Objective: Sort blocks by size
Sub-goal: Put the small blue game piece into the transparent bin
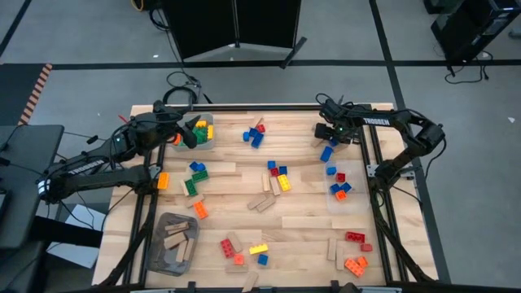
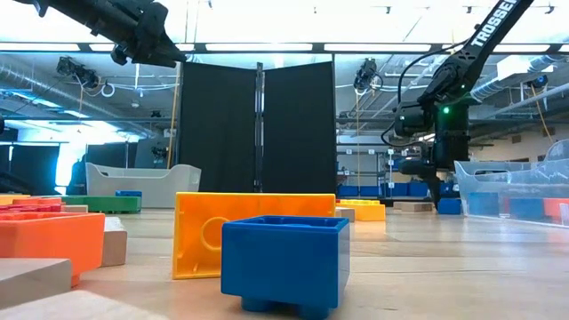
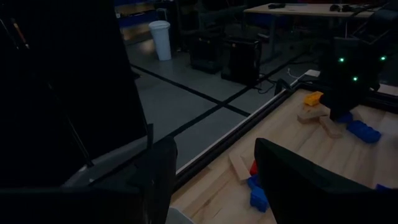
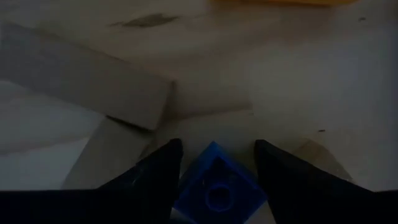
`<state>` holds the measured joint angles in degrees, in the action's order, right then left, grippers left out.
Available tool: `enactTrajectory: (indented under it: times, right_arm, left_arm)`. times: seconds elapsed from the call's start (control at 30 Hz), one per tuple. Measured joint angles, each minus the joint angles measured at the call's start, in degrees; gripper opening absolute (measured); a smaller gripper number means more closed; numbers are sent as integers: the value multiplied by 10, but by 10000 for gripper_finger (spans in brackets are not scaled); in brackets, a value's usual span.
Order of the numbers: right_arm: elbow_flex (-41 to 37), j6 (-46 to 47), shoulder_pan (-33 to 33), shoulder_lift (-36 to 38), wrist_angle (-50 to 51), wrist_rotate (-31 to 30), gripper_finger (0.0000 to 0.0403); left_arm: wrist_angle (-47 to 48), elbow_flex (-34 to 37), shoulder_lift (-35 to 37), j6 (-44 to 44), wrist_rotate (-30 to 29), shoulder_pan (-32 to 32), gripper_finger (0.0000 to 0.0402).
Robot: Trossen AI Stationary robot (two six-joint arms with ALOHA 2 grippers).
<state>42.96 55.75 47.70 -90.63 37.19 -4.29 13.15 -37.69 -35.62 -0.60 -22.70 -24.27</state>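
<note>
Blue block (image 4: 214,180) sits between right hand's (image 4: 216,163) spread fingers.

Bare wood lies open across the middle of the surface (image 1: 305,220), between the central cluster of blocks (image 1: 277,177) and the near-edge bricks (image 1: 244,251); a gripper could come down there freely. The far left corner is crowded: the left gripper (image 1: 189,134) hangs over a clear bin (image 1: 203,130) filled with bricks. At the far right, the right gripper (image 4: 216,163) straddles a blue brick (image 4: 214,186), hemmed by tan wooden pieces (image 4: 81,81) just beside it. The grey bin (image 1: 172,242) blocks the near left corner, and a second clear bin (image 1: 340,185) stands along the right edge.
</note>
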Motion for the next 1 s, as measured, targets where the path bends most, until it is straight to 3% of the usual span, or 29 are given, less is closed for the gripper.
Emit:
enactTrajectory:
  times: [0.23, 0.7, 1.0]
  right_arm:
    - [-2, -83, 0, 13, -4, 10, 223]
    - [-3, -243, 0, 16, -18, 43, 314]
    - [-1, -336, 0, 16, -1, 38, 291]
  left_arm:
    - [0, 0, 0, 0, 0, 0, 224]
    - [0, 0, 0, -1, 0, 0, 224]
    - [0, 0, 0, -1, 0, 0, 224]
